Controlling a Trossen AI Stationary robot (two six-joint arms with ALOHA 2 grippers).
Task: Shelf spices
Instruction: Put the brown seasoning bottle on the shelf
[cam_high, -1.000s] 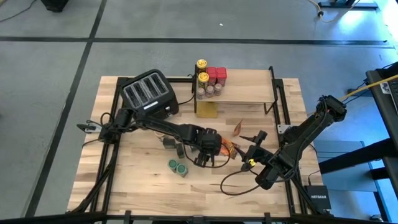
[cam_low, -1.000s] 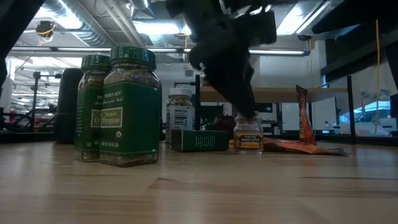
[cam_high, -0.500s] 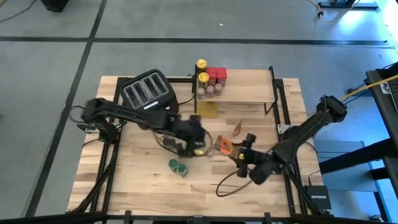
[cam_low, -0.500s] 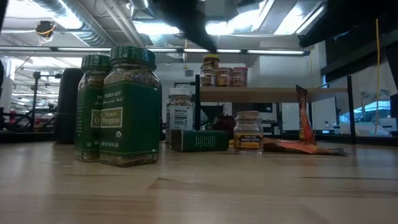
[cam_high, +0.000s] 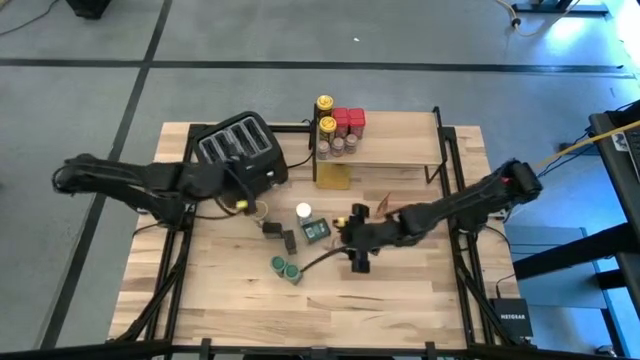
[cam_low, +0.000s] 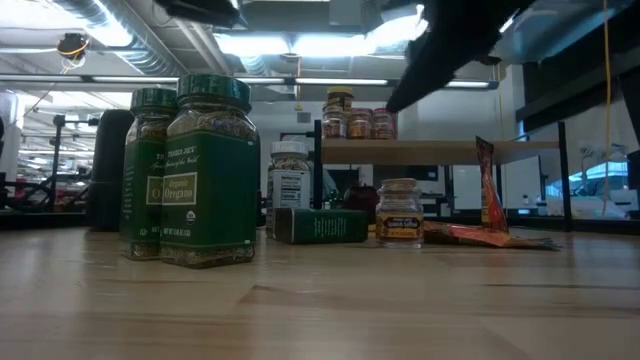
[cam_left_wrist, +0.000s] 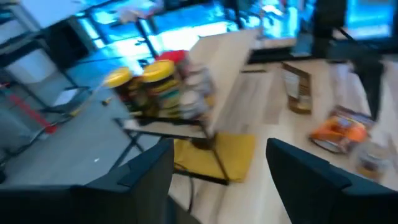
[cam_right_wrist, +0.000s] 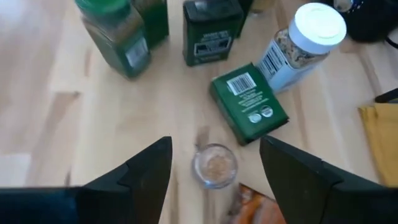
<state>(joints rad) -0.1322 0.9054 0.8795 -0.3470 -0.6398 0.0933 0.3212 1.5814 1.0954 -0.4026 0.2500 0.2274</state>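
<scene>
**Right arm lines up on the small jar**

The shelf (cam_high: 385, 150) stands at the far side of the table (cam_high: 440, 290), next to the black toaster (cam_high: 240, 150). Its left end already carries a cluster of spices (cam_high: 335, 125), yellow- and red-lidded; most of the plank is bare. The unshelved spices sit mid-table: two green-lidded oregano jars (cam_high: 286, 268), a flat green tin (cam_right_wrist: 249, 102), a white-lidded jar (cam_right_wrist: 298, 46), orange foil packets (cam_low: 480, 235), and a small clear jar (cam_right_wrist: 214, 165) seen from above.

The right gripper (cam_right_wrist: 214, 168) hangs over this group with its jaws spread wide and empty, the small clear jar framed between its fingers. The left gripper (cam_left_wrist: 217, 168) is drawn back near the toaster, facing the shelf, jaws likewise apart and holding nothing.

Picking the small jar seems to be the step in hand. To do it well, the right gripper should come straight down, centred on the jar, and keep clear of the green tin just beside it and the foil packet near it. Closing low on the body rather than the rim would likely hold steadier, then a clean lift before travelling to the bare part of the shelf.
</scene>
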